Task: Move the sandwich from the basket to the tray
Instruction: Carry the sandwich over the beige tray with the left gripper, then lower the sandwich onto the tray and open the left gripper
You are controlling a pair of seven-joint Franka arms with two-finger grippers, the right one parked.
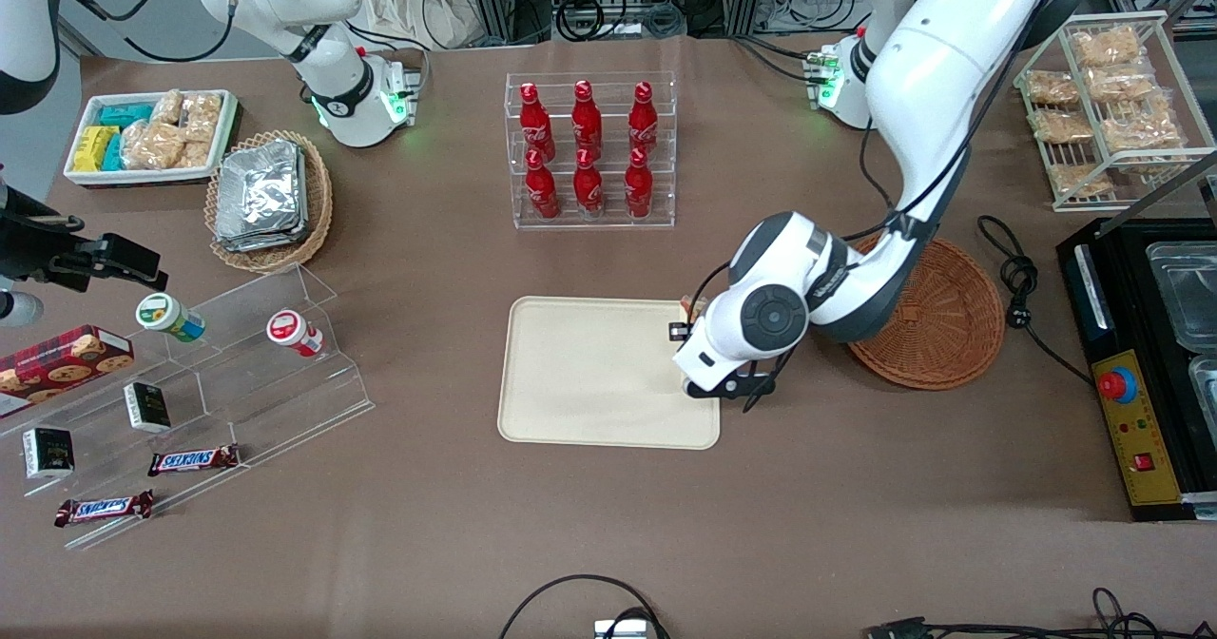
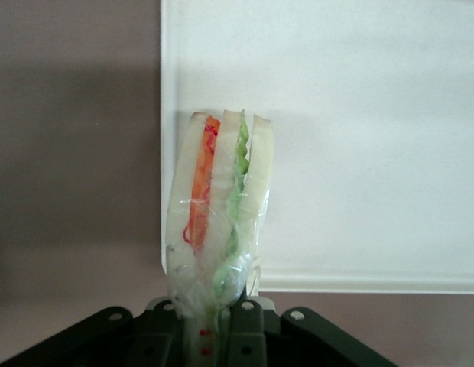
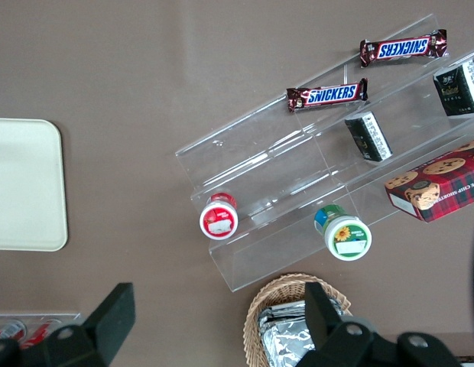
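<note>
My left gripper [image 2: 214, 315] is shut on the narrow end of the sandwich [image 2: 218, 202], a plastic-wrapped wedge of pale bread with orange and green layers. The wedge stands on edge over the rim of the cream tray [image 2: 359, 153], with brown table beside it. In the front view the gripper [image 1: 686, 327] hangs above the tray [image 1: 589, 373] at its edge toward the working arm's end. Only a sliver of the sandwich [image 1: 695, 309] shows past the wrist. The reddish-brown basket [image 1: 941, 320] lies beside the tray, partly covered by the arm, and I see nothing in its visible part.
A clear rack of red bottles [image 1: 589, 149] stands farther from the front camera than the tray. A tan basket of foil packets [image 1: 271, 202] and a stepped acrylic shelf with snacks [image 1: 219, 373] lie toward the parked arm's end. A black machine [image 1: 1141, 354] and a cable [image 1: 1013, 278] lie by the reddish-brown basket.
</note>
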